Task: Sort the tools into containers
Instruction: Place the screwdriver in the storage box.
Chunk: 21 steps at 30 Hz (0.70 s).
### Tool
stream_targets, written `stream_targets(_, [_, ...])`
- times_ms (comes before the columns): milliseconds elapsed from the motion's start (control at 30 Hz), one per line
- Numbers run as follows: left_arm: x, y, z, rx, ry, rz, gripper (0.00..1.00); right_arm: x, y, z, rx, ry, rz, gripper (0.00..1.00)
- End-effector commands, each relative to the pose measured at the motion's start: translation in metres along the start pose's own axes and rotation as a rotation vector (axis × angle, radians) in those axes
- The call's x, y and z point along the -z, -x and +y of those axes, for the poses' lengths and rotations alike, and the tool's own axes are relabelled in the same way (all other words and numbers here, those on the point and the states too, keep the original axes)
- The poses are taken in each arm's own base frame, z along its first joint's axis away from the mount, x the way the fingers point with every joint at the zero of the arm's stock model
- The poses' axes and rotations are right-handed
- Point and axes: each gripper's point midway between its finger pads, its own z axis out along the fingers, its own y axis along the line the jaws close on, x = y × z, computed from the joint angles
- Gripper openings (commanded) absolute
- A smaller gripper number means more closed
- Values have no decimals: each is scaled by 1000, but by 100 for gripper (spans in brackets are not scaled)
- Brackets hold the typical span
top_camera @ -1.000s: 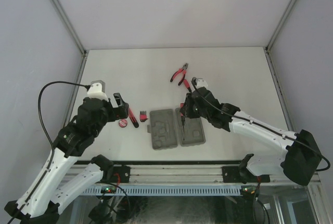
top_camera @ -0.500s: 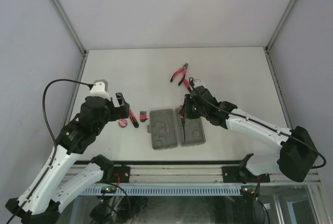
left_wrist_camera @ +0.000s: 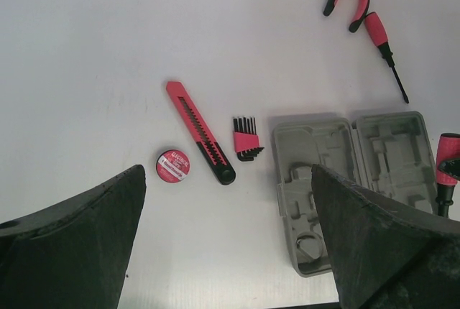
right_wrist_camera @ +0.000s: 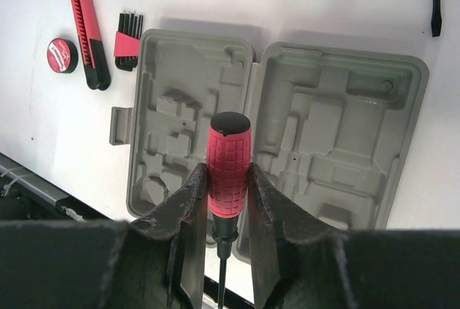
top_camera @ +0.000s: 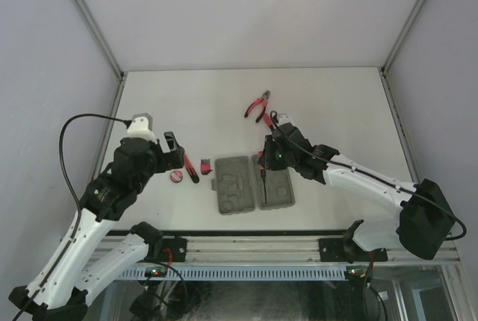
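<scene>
The grey case (top_camera: 234, 184) lies open in two halves on the table, moulded slots up (right_wrist_camera: 338, 129). My right gripper (top_camera: 264, 161) hangs over its hinge, shut on a red-handled screwdriver (right_wrist_camera: 228, 162) whose thin shaft points toward the near table edge. Red-handled pliers (top_camera: 258, 104) and a second screwdriver (left_wrist_camera: 381, 39) lie beyond the case. Left of the case lie a comb-like hex key set (top_camera: 205, 166), a red-and-black utility knife (top_camera: 191, 167) and a round red disc (top_camera: 177, 177). My left gripper (top_camera: 172, 149) is held above these three, open and empty (left_wrist_camera: 227, 180).
White walls with metal posts close the table on three sides. The rail with both arm bases (top_camera: 246, 250) runs along the near edge, just below the case. A black cable (top_camera: 75, 131) loops off the left arm.
My right gripper has stayed almost in place with the screwdriver still in it. The left arm has barely moved.
</scene>
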Motion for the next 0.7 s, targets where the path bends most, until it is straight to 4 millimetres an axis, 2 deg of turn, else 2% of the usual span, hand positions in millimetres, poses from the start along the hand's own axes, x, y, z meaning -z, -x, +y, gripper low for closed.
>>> stream_targets(0, [-4,1,-2,-1,-19,-20,100,1,18,12,18,34,-42,0])
stream_targets(200, [-5,0,-4,-3,-33,-12,100,-8,13,9,24,14,2,0])
stream_targets(400, [-8,0,3,14,-11,-7,100,-19,11,7,35,-14,49,0])
stream_targets(667, [-8,1,6,24,-7,-19,100,-33,15,-1,43,-69,94,0])
